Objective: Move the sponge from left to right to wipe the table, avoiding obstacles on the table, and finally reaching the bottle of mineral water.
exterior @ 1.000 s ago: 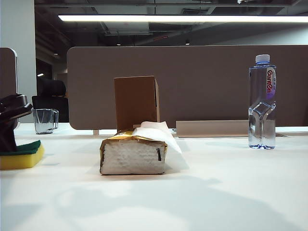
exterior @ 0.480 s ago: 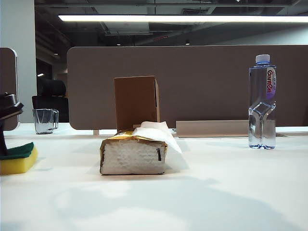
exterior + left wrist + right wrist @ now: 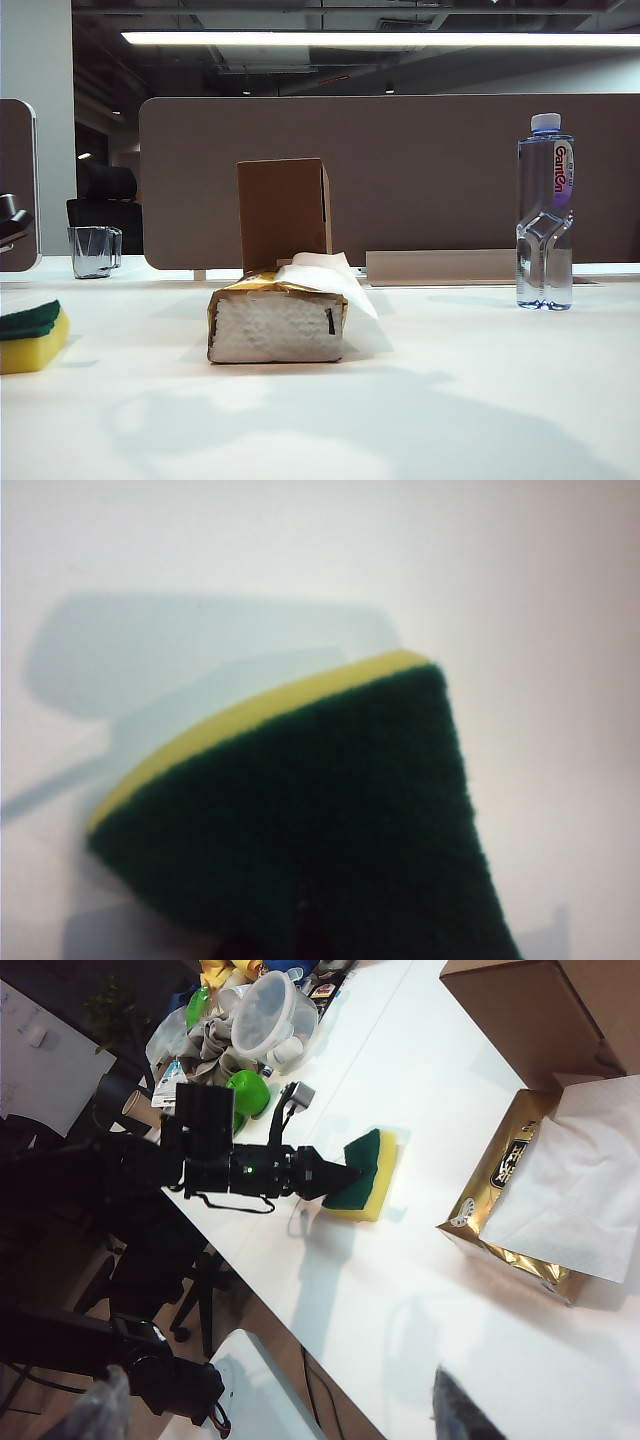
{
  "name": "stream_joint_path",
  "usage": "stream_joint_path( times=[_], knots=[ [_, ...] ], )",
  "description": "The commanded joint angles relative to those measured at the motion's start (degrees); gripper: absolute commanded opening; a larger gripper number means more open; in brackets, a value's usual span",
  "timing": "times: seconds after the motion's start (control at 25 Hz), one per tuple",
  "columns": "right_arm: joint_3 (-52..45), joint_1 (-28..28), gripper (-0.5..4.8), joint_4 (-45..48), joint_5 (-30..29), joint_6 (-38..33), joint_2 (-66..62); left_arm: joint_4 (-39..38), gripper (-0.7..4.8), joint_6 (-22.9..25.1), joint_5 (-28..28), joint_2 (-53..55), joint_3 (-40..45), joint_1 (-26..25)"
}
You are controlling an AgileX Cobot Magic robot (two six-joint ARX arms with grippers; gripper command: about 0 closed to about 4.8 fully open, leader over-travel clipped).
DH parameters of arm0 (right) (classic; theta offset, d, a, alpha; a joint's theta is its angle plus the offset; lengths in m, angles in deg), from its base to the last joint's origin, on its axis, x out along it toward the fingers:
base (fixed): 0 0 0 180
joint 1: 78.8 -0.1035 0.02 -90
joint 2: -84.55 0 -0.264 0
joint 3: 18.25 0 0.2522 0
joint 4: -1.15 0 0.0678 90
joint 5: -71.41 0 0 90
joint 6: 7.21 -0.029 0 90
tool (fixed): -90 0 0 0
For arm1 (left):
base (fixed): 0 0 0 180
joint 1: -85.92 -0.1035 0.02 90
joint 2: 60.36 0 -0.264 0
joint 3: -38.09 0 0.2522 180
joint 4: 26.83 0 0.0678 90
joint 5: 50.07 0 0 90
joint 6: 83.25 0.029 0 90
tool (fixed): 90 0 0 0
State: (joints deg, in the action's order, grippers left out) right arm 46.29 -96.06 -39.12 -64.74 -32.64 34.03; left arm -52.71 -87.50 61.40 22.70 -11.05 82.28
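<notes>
The yellow sponge (image 3: 30, 340) with its dark green top sits at the far left of the white table (image 3: 450, 400), cut off by the frame edge. My left gripper (image 3: 342, 1176) is shut on the sponge (image 3: 372, 1174), which tilts with one edge on the table. In the left wrist view the green layer (image 3: 320, 820) fills the lower middle of the frame and hides the jaws. The gold tissue pack (image 3: 278, 322) and brown box (image 3: 283, 210) stand mid-table. The bottle of mineral water (image 3: 545, 215) stands far right. My right gripper (image 3: 280, 1420) hangs open high above the table.
A clear glass cup (image 3: 95, 250) stands at the back left. A brown partition (image 3: 400, 170) runs behind the table. In the right wrist view, bowls and cups (image 3: 262, 1015) crowd the table's far end, and its edge (image 3: 250, 1290) lies just beyond the sponge.
The left gripper has drawn the sponge further left in the exterior view, so most of the arm has left the frame. The right gripper has kept still.
</notes>
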Motion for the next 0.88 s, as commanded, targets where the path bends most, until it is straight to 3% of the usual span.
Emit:
stream_joint_path(
  times=[0.04,0.32,0.6,0.88],
  knots=[
    [0.3,0.0,3.87,0.6,-0.5,0.4,0.2,-7.4,-0.06,-1.9,-0.1,-1.7,6.8,0.4],
    [0.3,0.0,3.87,0.6,-0.5,1.6,0.2,-6.5,-0.06,-4.7,0.9,-8.2,11.8,1.0],
    [0.3,0.0,3.87,0.6,-1.4,1.7,0.2,-9.3,-0.06,-8.9,0.3,-16.3,13.4,8.0],
    [0.3,0.0,3.87,0.6,-1.6,1.7,0.9,-8.4,-0.06,-13.5,-2.3,-17.1,13.4,15.5]
  ],
)
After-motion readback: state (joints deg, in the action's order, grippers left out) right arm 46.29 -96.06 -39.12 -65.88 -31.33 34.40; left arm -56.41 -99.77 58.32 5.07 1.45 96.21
